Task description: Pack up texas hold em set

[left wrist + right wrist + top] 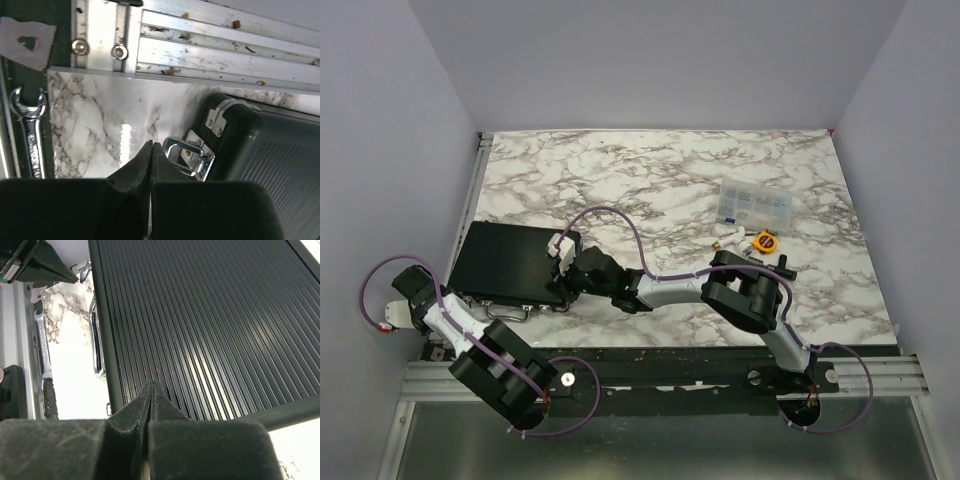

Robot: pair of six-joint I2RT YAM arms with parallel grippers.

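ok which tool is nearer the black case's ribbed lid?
Right: the right tool is over the lid near its edge; left tool sits off the case, over the table beside a silver corner latch.

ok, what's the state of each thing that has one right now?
case: closed, lying flat
latch: can't tell if fastened
left gripper: shut, empty, beside latch
right gripper: shut, empty, over case lid
clear box: looks closed

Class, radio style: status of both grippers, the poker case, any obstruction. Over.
Left gripper shut, empty, beside a latch. Right gripper shut, above black case. Case closed, lying flat. Nothing blocking it.
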